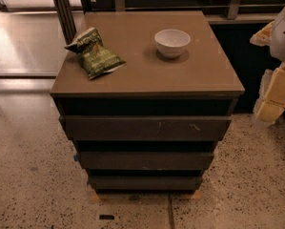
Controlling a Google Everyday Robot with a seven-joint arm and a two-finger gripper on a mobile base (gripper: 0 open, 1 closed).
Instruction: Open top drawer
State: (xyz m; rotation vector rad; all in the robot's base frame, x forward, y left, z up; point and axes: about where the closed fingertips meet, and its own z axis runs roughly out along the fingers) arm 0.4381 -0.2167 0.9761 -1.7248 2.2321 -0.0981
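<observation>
The top drawer (144, 128) is the widest of three dark grey-brown handleless fronts on a cabinet in the middle of the view. It has small pale scratches right of centre. Its front lines up with the cabinet body and no inside shows. My gripper (274, 97) is at the right edge of the view, a white and pale yellow shape partly cut off. It hangs beside the cabinet's right side higher than the cabinet's top, apart from it and holding nothing that I can see.
On the cabinet's brown top (132, 75) lie a green snack bag (95, 54) at the left and a white bowl (172, 42) at the right. Two narrower drawer fronts (144, 160) sit below. Speckled floor (32, 175) surrounds the cabinet; a dark wall with railing stands behind.
</observation>
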